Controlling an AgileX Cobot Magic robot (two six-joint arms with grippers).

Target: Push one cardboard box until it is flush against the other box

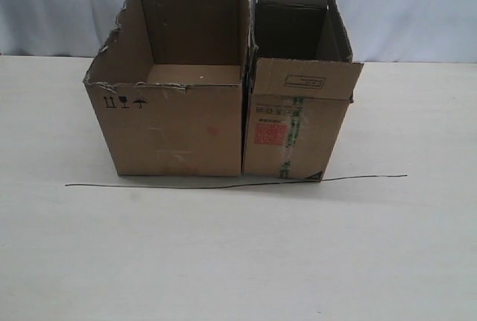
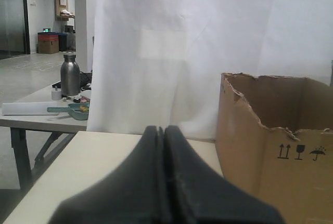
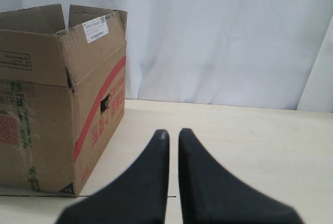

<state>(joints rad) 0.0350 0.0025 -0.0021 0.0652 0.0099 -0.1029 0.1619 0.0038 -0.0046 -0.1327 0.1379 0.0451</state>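
Left gripper (image 2: 164,146) closed, level; right gripper (image 3: 173,146) barely parted. Two boxes: cardboard box (image 1: 175,105) touching other box (image 1: 294,105) at 3 o'clock.

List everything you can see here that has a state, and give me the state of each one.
cardboard box: upright, open-topped, rim torn, empty, beside the other box.
other box: upright, flaps open, close against the cardboard box.
left gripper: fingers shut, empty, clear of the boxes.
right gripper: fingers nearly shut, holding nothing.
wire: lying flat before both boxes.
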